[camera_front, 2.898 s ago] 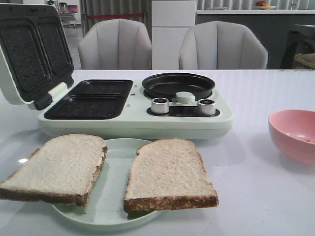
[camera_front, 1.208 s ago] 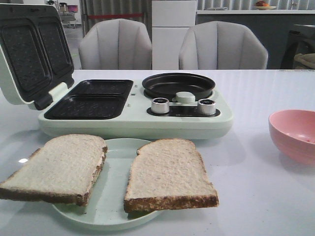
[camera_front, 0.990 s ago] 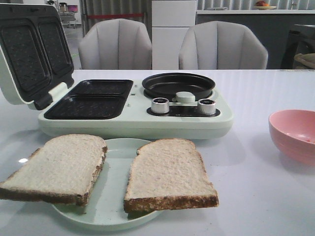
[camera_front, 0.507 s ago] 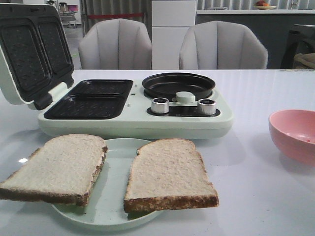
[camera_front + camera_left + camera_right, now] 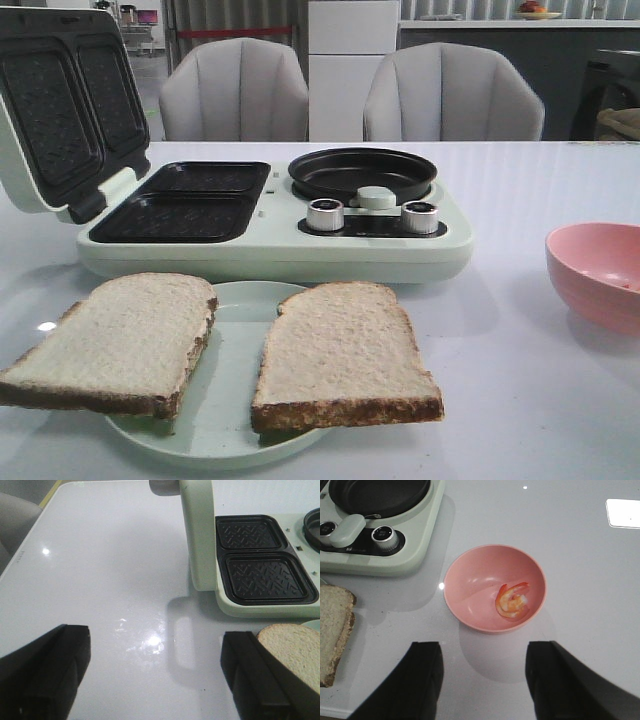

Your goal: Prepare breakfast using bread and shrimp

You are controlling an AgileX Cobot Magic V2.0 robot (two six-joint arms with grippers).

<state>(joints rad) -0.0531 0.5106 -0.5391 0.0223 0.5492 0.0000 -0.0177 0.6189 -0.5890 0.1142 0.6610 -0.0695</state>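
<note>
Two slices of bread [image 5: 342, 352] [image 5: 115, 340] flat on a pale plate [image 5: 232, 400], lower left of the front view; long axes running front to back, rounded tops toward the breakfast maker [image 5: 275, 215], dark crusts nearest the camera. Left slice overhanging the plate rim. Curled shrimp [image 5: 512, 600] in the pink bowl [image 5: 470, 587], plain only in the right wrist view; bowl cut off at the right edge in front. Left gripper [image 5: 155, 672] and right gripper [image 5: 482, 677] spread wide, holding nothing; absent from the front view.
</note>
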